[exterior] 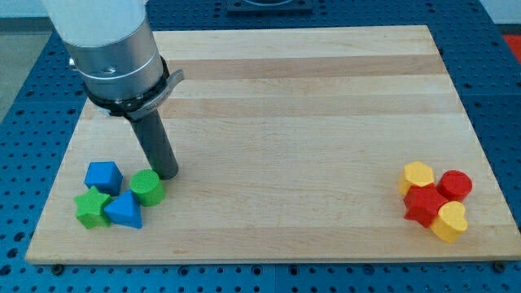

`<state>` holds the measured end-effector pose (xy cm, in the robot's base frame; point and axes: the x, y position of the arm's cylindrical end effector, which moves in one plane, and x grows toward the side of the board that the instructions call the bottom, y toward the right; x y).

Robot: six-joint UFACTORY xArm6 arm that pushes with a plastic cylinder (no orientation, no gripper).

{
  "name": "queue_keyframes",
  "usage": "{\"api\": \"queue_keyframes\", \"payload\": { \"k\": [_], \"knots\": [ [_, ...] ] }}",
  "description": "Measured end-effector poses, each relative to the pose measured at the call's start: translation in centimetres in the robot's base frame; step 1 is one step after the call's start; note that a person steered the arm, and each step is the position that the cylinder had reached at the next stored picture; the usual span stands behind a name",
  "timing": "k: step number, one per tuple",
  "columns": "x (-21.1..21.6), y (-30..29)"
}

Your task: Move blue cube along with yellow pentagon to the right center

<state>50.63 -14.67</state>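
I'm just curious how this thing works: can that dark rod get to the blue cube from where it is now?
Probably yes. My tip rests just above the green cylinder, to the right of the blue cube. The board above the cube looks bare, so going around that way seems open.

My tip stood near the view's bottom left of the wooden worktop, just above the green cylinder and to the right of the blue cube. Those two sat in a tight cluster with a green star-shaped block and a blue triangular block beneath them. Well apart at the view's right, the yellow pentagon sat in a cluster with a red cylinder, a red star-like block and a yellow heart-shaped block.
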Motion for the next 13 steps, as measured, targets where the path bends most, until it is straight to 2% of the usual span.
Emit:
{"api": "queue_keyframes", "payload": {
  "k": [1,3,4,5,7,8,11,13],
  "knots": [
    [-0.1,0.1],
    [0.2,4.8],
    [3.7,4.9],
    [7.3,3.2],
    [11.2,-3.5],
    [10.7,-4.6],
    [4.9,-4.5],
    [-0.8,-4.5]
  ]
}}
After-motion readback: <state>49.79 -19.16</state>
